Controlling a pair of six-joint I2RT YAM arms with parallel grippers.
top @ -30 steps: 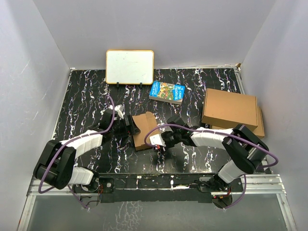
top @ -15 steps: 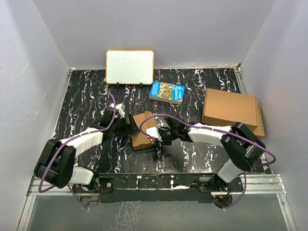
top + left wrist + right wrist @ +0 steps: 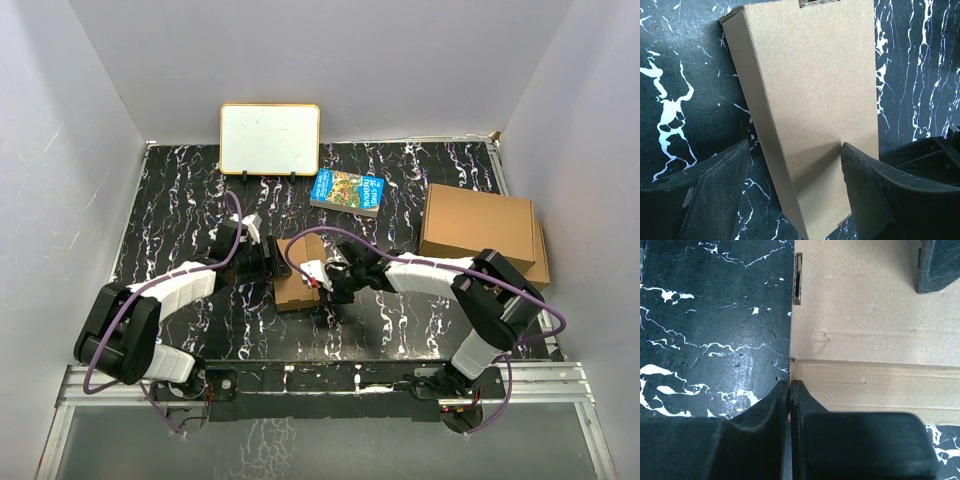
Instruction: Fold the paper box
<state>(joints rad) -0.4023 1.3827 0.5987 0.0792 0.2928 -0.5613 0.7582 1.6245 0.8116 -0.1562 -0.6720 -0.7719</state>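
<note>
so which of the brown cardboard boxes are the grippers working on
The small paper box mid-table, flanked by the left gripper and right gripper; the two larger boxes sit stacked at the right, untouched.

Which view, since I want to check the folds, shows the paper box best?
Left wrist: the paper box fills the frame, top face and side wall clear. Top external shows it small and partly covered; right wrist, only one edge and crease.

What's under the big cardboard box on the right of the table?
Another brown box lies under the big cardboard box; only its right and near edges show. The rest is covered.
</note>
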